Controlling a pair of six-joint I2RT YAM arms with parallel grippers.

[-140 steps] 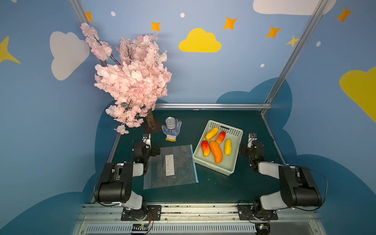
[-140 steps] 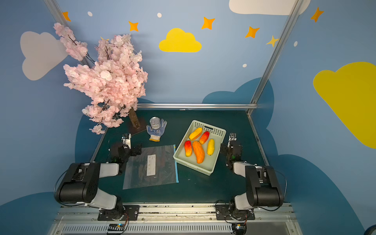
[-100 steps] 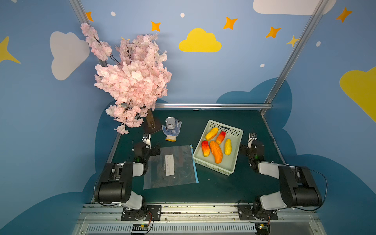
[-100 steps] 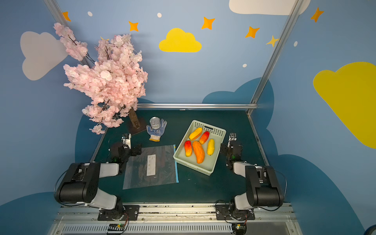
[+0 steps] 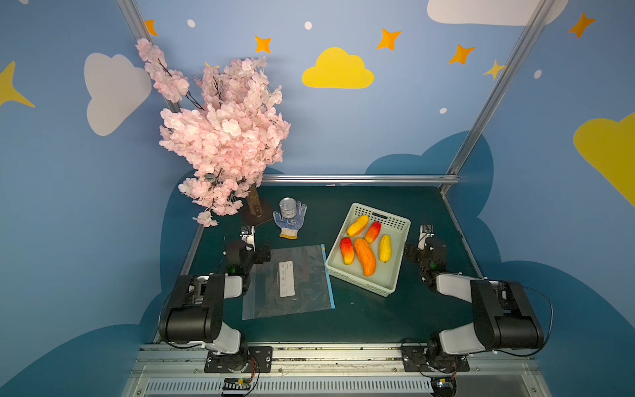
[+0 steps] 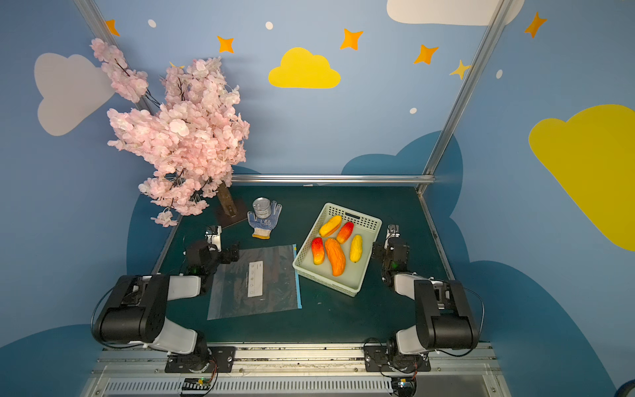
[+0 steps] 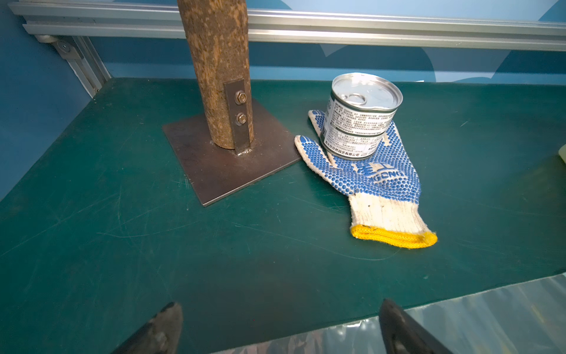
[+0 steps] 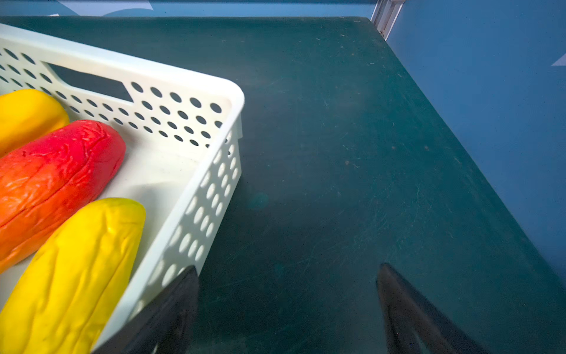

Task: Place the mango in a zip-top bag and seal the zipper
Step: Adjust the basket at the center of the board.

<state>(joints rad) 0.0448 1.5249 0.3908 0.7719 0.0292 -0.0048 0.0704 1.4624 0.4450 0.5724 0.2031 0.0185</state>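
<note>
Since neither arm nor any object has shifted over the last instant, the job stands at its very start: no mango is picked and the bag (image 5: pixel 305 275) lies flat and empty. It sits on the front-left part of the worktop (image 5: pixel 378 319), its blue zipper (image 5: pixel 328 275) running along the edge that faces the basket (image 5: pixel 385 216). Five mangoes (image 5: pixel 365 256) lie inside that basket, right of the worktop's middle.

The left pincer (image 7: pixel 280 321) has its fingers spread apart and holds nothing; it sits at the bag's rear left corner, one tip over the plastic edge. The right pincer (image 8: pixel 288 294) is likewise spread and empty, just beside the basket's right wall, with the nearest yellow mango close by on the other side of that wall.
</note>
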